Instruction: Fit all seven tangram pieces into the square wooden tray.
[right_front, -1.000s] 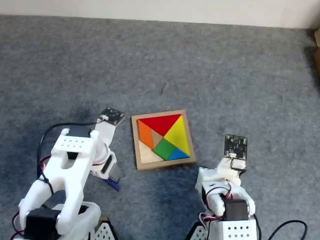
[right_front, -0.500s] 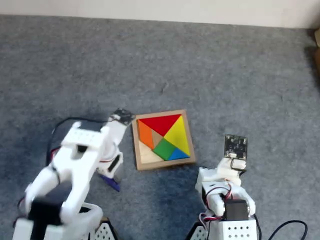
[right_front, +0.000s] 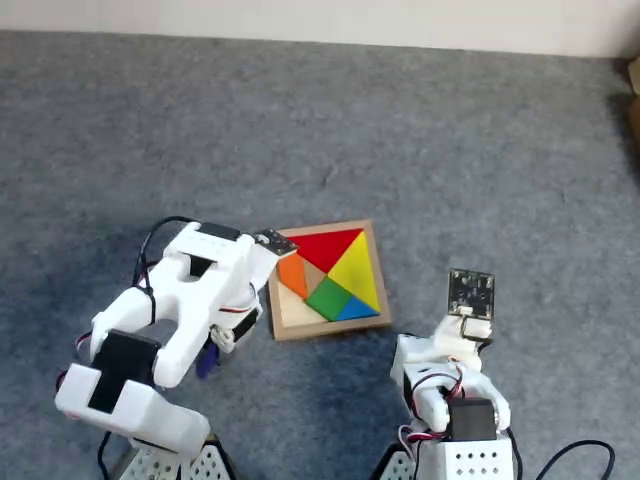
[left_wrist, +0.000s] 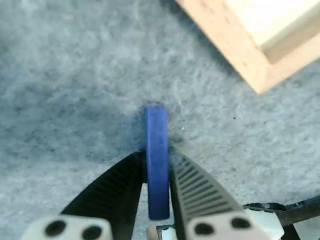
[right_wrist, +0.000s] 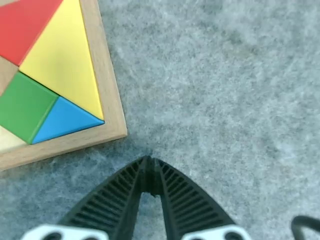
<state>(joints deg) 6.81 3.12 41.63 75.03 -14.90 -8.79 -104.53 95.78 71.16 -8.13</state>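
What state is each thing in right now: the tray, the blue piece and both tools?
Wooden tray: partly filled, one corner bare.
Dark blue piece: on edge, gripped, outside the tray.
Left tool: shut on the dark blue piece.
Right tool: shut, empty.

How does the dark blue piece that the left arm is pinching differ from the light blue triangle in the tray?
The dark blue piece is held edge-on, clamped in the left gripper; the light blue triangle lies flat. The dark blue piece is outside the tray, over grey carpet; the light blue triangle fills a tray corner. Both are blue.
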